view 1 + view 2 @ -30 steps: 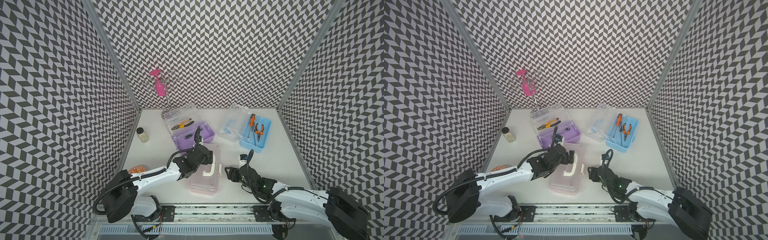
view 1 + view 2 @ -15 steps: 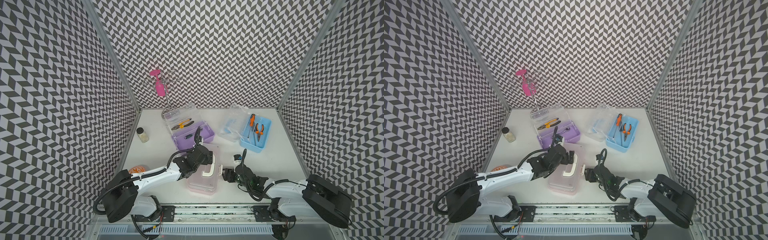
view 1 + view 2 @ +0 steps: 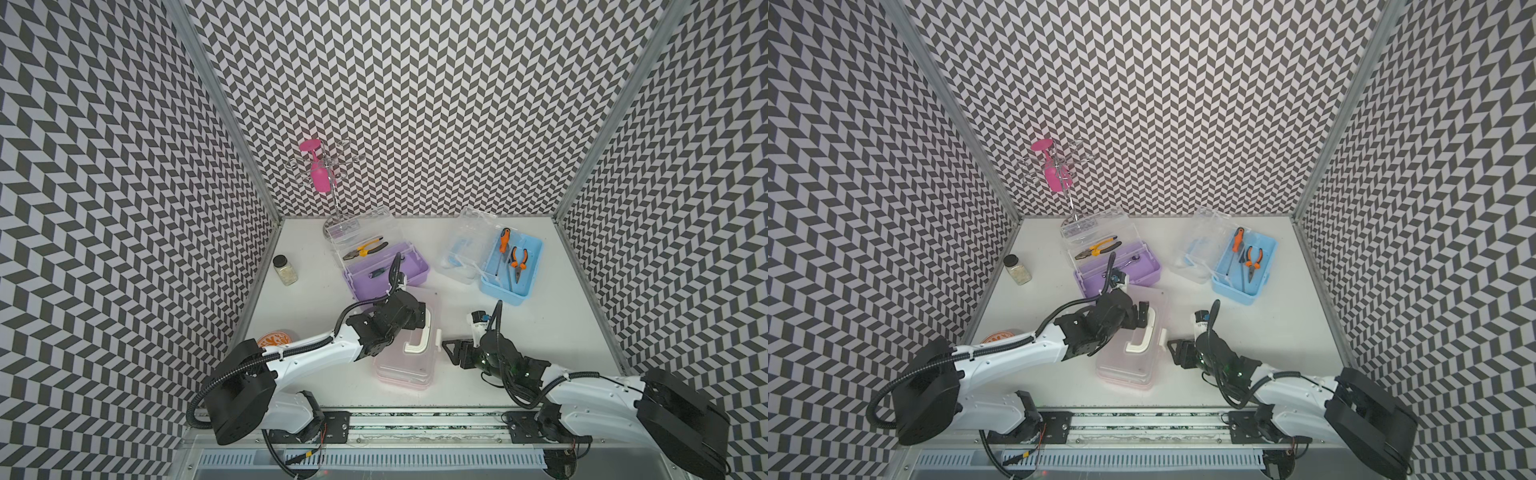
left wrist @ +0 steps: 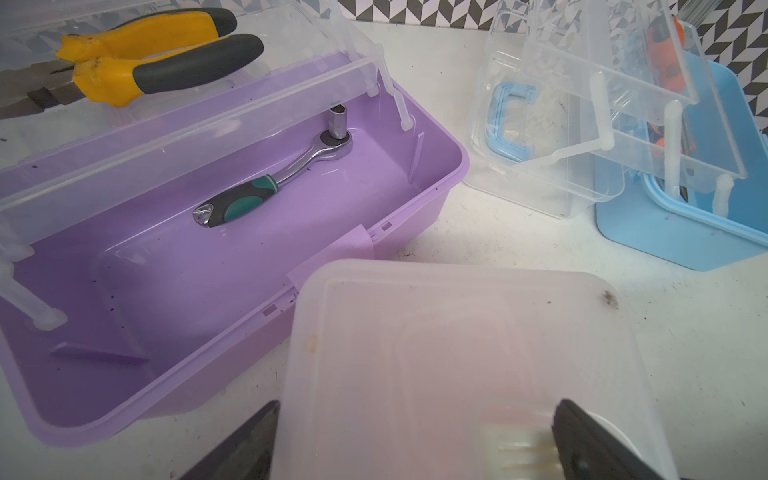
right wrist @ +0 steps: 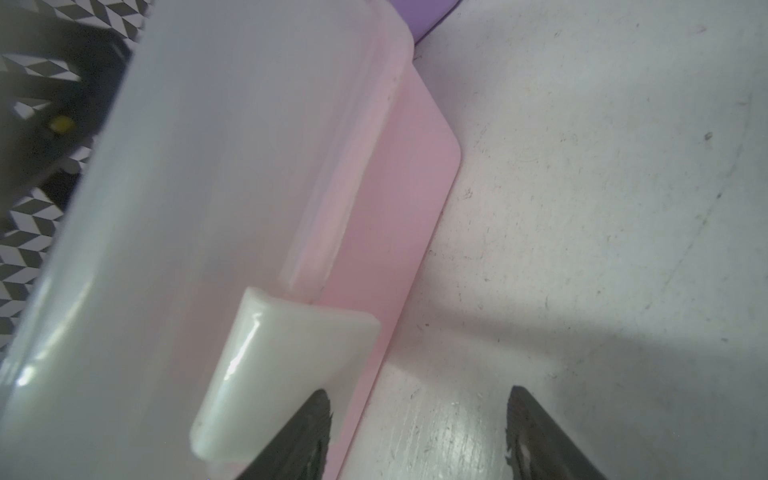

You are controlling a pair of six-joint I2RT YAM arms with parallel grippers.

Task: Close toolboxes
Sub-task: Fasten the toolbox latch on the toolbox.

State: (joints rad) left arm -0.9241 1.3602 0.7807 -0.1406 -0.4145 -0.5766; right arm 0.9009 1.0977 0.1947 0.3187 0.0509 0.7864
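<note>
**Toolboxes: 3**, on the white table (image 3: pixel 540 332).
- Pink toolbox (image 3: pixel 405 370): 1, front centre. Its clear lid is down. It has one white loop handle (image 3: pixel 1139 348) and one white latch (image 5: pixel 282 374) on the side facing the right arm, with the flap angled out from the wall.
- Purple toolbox (image 3: pixel 411 266): 1, just behind the pink one, lid raised. It holds one ratchet wrench (image 4: pixel 274 178) and one yellow-handled pliers (image 3: pixel 365 252).
- Blue toolbox (image 3: pixel 503 293): 1, back right, lid laid open. It holds one orange screwdriver (image 3: pixel 504 241) and one orange-handled pliers (image 3: pixel 519 266).

**Grippers: 2.**
- Left gripper (image 4: pixel 415 405): over the pink lid, jaws spread wide, grasping nothing.
- Right gripper (image 5: pixel 415 397): low beside the pink toolbox, jaws parted and empty, one fingertip at the latch.

**Other:**
- One black-capped glass jar (image 3: pixel 284 269), by the left wall.
- One pink wine glass (image 3: pixel 319 178), hung bowl-down at the back.
</note>
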